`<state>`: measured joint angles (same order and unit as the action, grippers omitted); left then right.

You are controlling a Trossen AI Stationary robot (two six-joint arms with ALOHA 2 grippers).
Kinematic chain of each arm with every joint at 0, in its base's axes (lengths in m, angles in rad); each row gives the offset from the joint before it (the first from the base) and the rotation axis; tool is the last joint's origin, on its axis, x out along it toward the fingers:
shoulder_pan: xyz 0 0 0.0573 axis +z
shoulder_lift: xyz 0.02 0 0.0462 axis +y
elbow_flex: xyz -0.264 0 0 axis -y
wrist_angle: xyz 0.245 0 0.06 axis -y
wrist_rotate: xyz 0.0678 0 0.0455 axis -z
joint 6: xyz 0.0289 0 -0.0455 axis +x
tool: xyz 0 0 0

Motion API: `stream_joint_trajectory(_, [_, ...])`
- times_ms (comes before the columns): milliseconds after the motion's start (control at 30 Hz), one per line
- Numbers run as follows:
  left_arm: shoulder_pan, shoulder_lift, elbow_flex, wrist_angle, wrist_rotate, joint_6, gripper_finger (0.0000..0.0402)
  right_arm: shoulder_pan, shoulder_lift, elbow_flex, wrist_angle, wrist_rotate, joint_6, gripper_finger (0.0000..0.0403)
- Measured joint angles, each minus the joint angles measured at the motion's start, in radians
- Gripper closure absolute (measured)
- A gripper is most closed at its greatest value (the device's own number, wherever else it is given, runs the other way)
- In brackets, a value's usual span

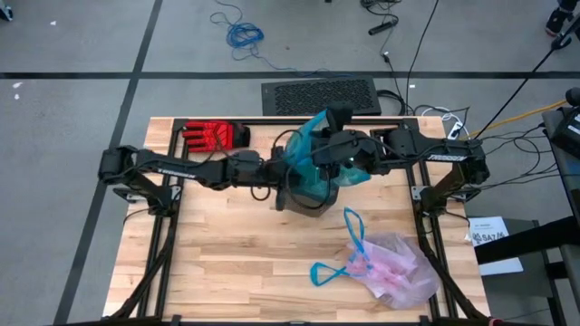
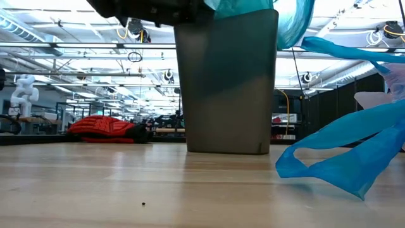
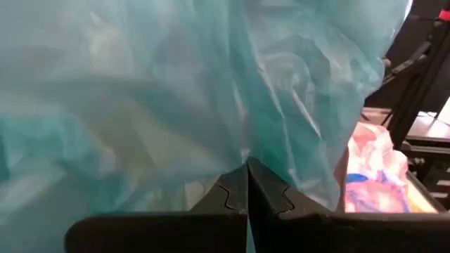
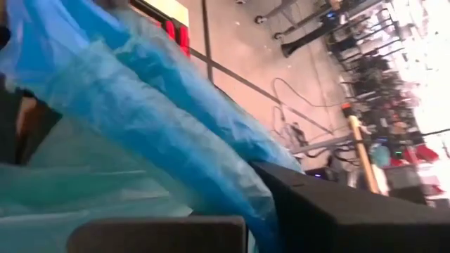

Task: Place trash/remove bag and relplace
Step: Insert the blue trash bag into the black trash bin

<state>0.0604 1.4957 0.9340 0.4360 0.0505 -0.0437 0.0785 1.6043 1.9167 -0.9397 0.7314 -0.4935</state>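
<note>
While both arms meet over the bin (image 1: 304,195) at the high view's centre, the bag (image 1: 399,272) lies lower right on the worktop (image 1: 227,263). Low view: limp blue drawstring loops (image 2: 335,158), probably the best hold. Left wrist view: left gripper (image 3: 246,184) pinches the teal liner (image 3: 176,91). Right wrist view: right gripper is shut on the teal liner.

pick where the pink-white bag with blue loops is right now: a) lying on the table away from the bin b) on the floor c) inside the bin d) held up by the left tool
a: in the high view the pink-white bag lies flat on the table, apart from the bin, where both tools work on the teal bag.
</note>
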Motion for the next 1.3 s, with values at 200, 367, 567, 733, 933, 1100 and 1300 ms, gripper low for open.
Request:
stream_joint_trajectory(200, [-0.032,0.048,0.082,-0.119,-0.082,0.009,0.0402,-0.028,0.002,0.0,0.001,-0.04,0.02,0.0403])
stream_joint_trajectory(367, [-0.062,0.057,0.162,-0.359,-0.249,0.084,0.0401,-0.048,0.002,0.0,0.005,-0.14,0.048,0.0403])
stream_joint_trajectory(567, [-0.104,0.028,0.253,-0.606,-0.397,0.156,0.0401,-0.059,0.002,0.0,0.008,-0.193,0.071,0.0403])
stream_joint_trajectory(733, [-0.131,-0.043,0.316,-0.767,-0.424,0.162,0.0401,-0.059,0.003,0.0,0.013,-0.214,0.081,0.0403])
stream_joint_trajectory(933, [-0.15,-0.195,0.341,-0.953,-0.427,0.141,0.0401,-0.043,0.003,0.0,0.013,-0.267,0.137,0.0403])
stream_joint_trajectory(1100, [-0.164,-0.339,0.334,-1.011,-0.449,0.08,0.0401,-0.009,0.047,0.001,0.002,-0.306,0.151,0.0403])
stream_joint_trajectory(1300, [-0.198,-0.456,0.251,-1.01,-0.478,0.021,0.0401,0.044,0.161,0.001,-0.032,-0.11,0.103,0.0403])
